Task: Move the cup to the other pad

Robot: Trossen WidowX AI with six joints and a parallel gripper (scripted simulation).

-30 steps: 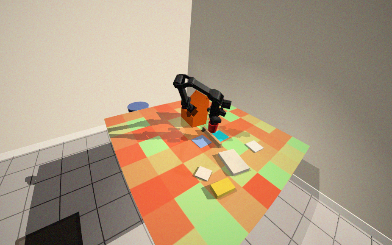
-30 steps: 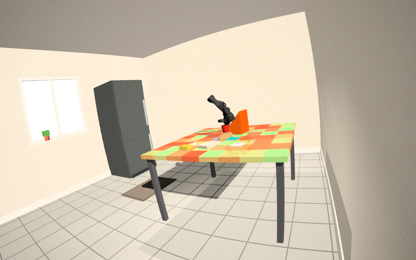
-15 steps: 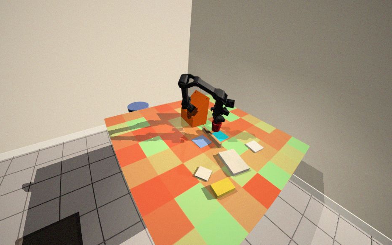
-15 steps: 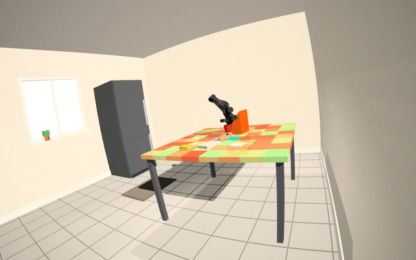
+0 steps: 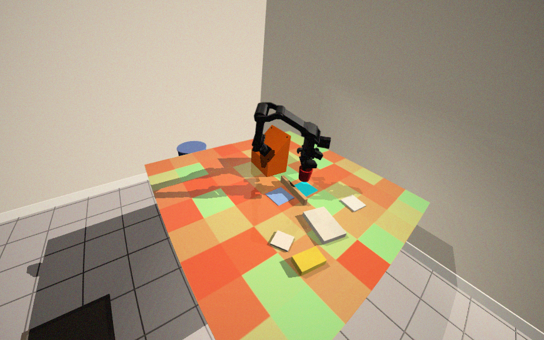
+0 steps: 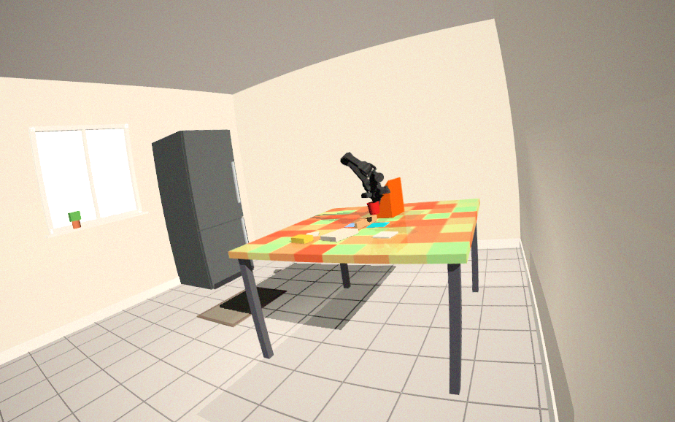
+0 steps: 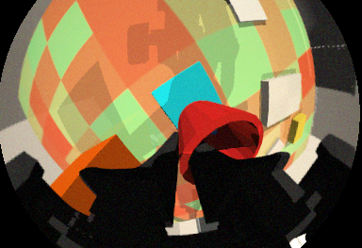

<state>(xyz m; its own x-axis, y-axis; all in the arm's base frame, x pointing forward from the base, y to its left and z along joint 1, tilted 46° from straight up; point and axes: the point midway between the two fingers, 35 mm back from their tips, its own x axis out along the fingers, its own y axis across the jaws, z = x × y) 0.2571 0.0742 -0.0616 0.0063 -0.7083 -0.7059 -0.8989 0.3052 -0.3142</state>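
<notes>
Cup (image 7: 214,131) first: we are holding the red cup clenched between the fingers of the gripper (image 5: 309,165), which are pinching its wall, and it is hanging clear of the table (image 5: 223,262). We are judging this as the carry step, with the setting down not yet begun. Just beyond the fingertips, in the wrist view, the cyan pad (image 7: 184,90) is lying below and ahead of the cup's rim. The next move is calling for bringing the cup squarely over that pad, keeping it upright, lowering gently, then opening.

The wrist view is looking into the cup's mouth, yet the inside is dark and we cannot make out the marbles. The top view is showing what the wrist view is missing: a wooden bar (image 5: 293,190) standing between the cyan pad and the blue pad (image 5: 279,196), further from the fingers. Behind the arm an orange box (image 5: 272,152) is standing.
</notes>
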